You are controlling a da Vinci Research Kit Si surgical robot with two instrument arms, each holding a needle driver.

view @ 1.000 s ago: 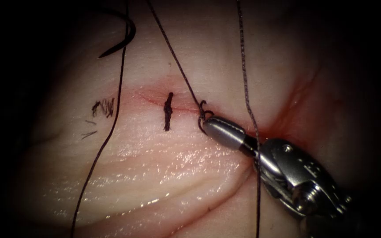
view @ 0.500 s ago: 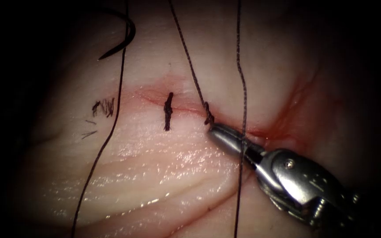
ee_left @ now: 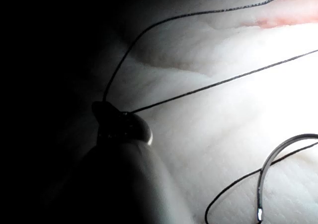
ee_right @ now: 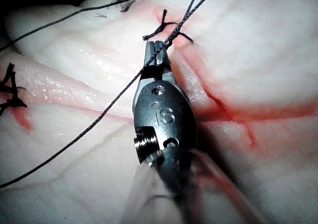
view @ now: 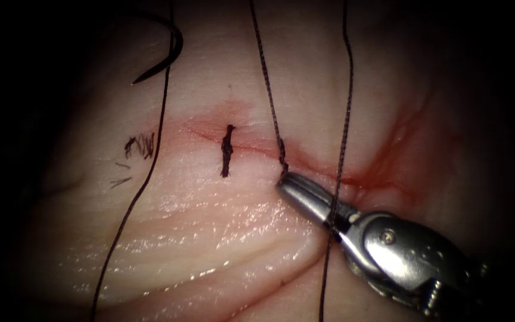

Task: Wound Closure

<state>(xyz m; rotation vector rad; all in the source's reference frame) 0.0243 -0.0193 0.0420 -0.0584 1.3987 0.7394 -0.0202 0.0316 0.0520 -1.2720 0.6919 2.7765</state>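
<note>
**Mia:** What was the biggest thing?

**Ben:** The tissue (view: 210, 226). It was pale and shiny with soft folds. The cut (view: 251, 145) ran across it as a thin pink line.

**Mia:** And the tools?

**Ben:** The right tool (view: 284, 183) came in from the right. Its tip sat just below the cut. Its two jaws were pressed together, and they pinched the short end of the thread (view: 269, 101) right under the knot (view: 281, 156). You could see that from the right wrist view too, with the right tool (ee_right: 155, 47) closed up at the cut.

**Mia:** What about the other one?

**Ben:** The left tool (ee_left: 112, 112) was dark in the left wrist view. Two lines of thread ran out from its tip, so its jaws were closed on the thread.

**Mia:** Where did the thread go?

**Ben:** One line went up from the knot. One more line crossed over the right tool's jaws. A third line hung down on the left.

**Mia:** Where was the needle?

**Ben:** The needle (view: 177, 50) lay on top of the tissue, up and to the left of the cut, well away from both tools. No tool held it, and it was not in the tissue.

**Mia:** Anything small?

**Ben:** A done stitch (view: 226, 151) sat across the cut, left of the knot. Red fluid (view: 388, 173) showed at the right end of the cut.
</note>
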